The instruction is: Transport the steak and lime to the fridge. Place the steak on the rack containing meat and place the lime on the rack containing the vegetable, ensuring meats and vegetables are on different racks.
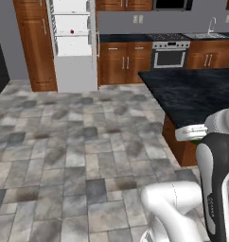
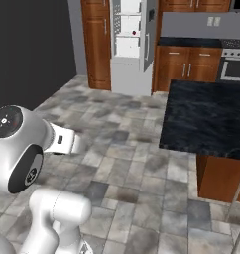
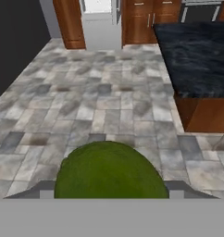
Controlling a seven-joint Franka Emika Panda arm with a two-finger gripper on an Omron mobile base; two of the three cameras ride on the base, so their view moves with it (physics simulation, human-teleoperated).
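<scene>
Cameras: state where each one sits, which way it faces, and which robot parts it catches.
Left base view: behind the arm's left, facing the open fridge across the tiled floor; white arm lower right.
Right base view: behind its right, same fridge and dark island counter; arm lower left.
Hand view: on the hand, facing the fridge; the gripper holds the lime.
All share fridge and counter.

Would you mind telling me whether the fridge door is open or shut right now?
Open. The fridge shows its white inside and shelves in both base views, with the vegetable visible on a shelf; its door stands swung out to the side.
</scene>
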